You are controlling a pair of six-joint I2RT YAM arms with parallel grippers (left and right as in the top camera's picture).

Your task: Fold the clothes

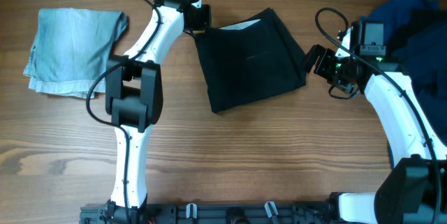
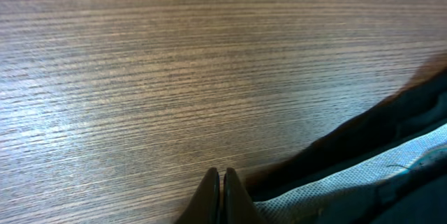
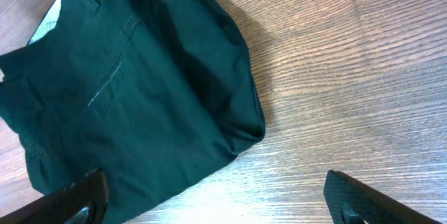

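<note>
A folded black garment [image 1: 250, 60] lies at the middle back of the table; its pale inner lining shows along the top edge. My left gripper [image 1: 200, 20] sits at the garment's back left corner, fingers shut with nothing between them [image 2: 221, 185], the dark cloth [image 2: 377, 147] just to their right. My right gripper [image 1: 316, 60] is open beside the garment's right corner [image 3: 237, 123]; its fingers [image 3: 216, 199] straddle that corner without holding it.
A folded light blue denim piece [image 1: 73, 49] lies at the far left. A heap of dark blue clothes [image 1: 412, 21] sits at the back right, behind my right arm. Bare wooden table [image 1: 265, 161] fills the front.
</note>
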